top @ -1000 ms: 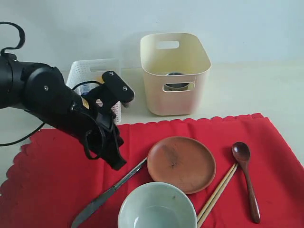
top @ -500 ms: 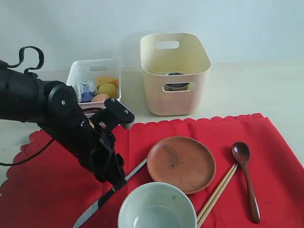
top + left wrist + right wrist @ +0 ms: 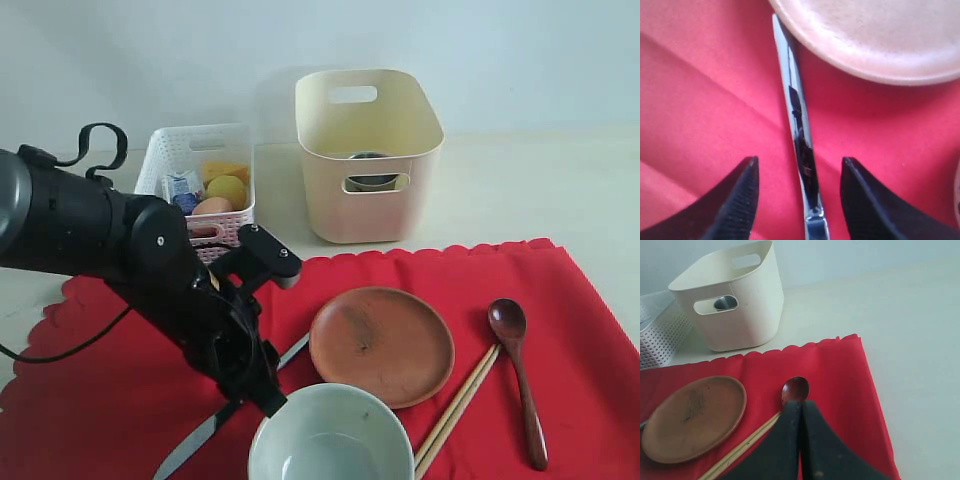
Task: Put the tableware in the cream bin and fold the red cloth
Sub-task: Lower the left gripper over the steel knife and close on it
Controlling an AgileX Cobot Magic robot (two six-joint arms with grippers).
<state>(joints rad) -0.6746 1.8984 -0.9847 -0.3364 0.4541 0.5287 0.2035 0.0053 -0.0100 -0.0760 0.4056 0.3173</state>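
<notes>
The left gripper (image 3: 799, 165) is spread wide, with one black finger on each side of the knife (image 3: 790, 85), and it is not pinching it. The knife lies flat on the red cloth (image 3: 100, 400), with its tip close to the rim of the round brown plate (image 3: 381, 344). Seen from the plate, the knife is at 8 o'clock and the pale green bowl (image 3: 330, 435) is at 7 o'clock, just beside the left gripper. The wooden chopsticks (image 3: 458, 405) lie at 4 o'clock and the dark wooden spoon (image 3: 518, 370) at 3 o'clock, all on the cloth. The right gripper (image 3: 801, 407) is pressed together and holds nothing; it is held back, away from the spoon. The cream bin (image 3: 370, 215) stands on the desk (image 3: 540, 190) at 12 o'clock from the plate, off the cloth. The steel cup (image 3: 372, 180) sits inside it and shows through the handle hole. The white basket (image 3: 170, 150) is at 10 o'clock, with food inside.
</notes>
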